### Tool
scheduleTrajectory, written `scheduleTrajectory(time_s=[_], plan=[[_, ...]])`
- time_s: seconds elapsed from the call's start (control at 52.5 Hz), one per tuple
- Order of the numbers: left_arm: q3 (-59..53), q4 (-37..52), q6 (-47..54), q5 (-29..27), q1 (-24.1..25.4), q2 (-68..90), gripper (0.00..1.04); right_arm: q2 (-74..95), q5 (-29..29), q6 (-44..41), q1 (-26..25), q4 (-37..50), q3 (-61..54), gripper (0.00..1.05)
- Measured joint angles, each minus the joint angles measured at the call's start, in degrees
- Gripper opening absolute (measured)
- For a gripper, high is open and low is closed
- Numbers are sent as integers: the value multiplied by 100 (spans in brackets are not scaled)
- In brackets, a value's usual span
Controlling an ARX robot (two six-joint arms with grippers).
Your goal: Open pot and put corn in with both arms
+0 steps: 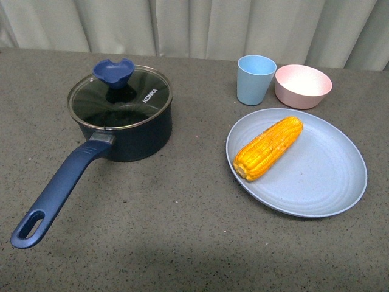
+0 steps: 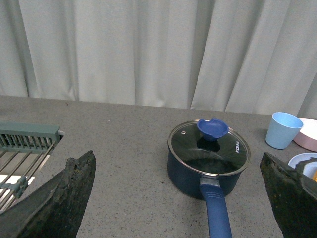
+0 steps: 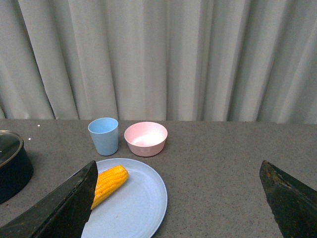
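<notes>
The dark navy pot stands on the left of the table with its glass lid on and a blue knob on top. Its long blue handle points toward me. The corn lies on a light blue plate at the right. Neither arm shows in the front view. My left gripper is open and empty, held back from the pot. My right gripper is open and empty, held back from the corn and to one side of it.
A light blue cup and a pink bowl stand behind the plate. A grey-green rack shows at the edge of the left wrist view. A pale curtain hangs behind the table.
</notes>
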Motion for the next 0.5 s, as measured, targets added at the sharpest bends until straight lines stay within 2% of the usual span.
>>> scheduleTrajectory(time_s=[0.495], plan=[[0,0,0,0,0,0,98,0,-2,0,0,0,0,96]])
